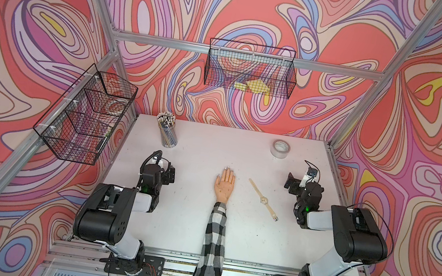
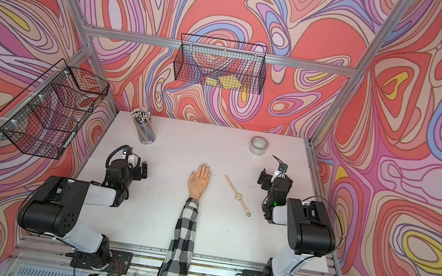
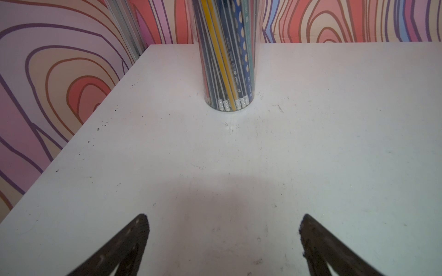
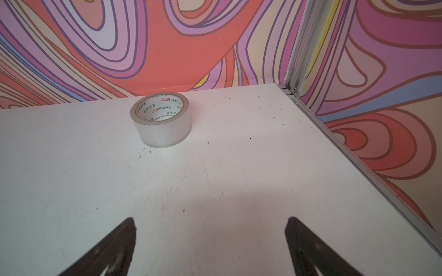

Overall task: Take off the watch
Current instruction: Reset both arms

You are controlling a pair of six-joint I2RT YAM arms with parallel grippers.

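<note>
1. On the white table [image 1: 206,148], the watch [image 1: 264,200] is lying flat, round face up, with its strap stretched out straight on a diagonal.
2. It's off the wrist and sits just beside the mannequin hand [image 1: 224,186], on the right arm's side, with a clear gap between the two. That hand is palm up, fingers pointing at the back wall, with a black-and-white plaid sleeve [image 1: 212,251] running to the front edge.
3. The left gripper [image 3: 223,222] has its jaws spread wide with nothing between them. It hangs over bare table, facing a clear jar of pencils [image 3: 227,71].
4. Same deal with the right gripper [image 4: 210,224]: spread wide and empty, looking at a roll of clear tape [image 4: 161,119] near the back right corner.
5. Both grippers are well apart from the watch, the right one nearer.
6. Two black wire baskets hang off the frame, one at the back [image 1: 250,68] with something yellow in it, and one on the left [image 1: 85,114].
</note>
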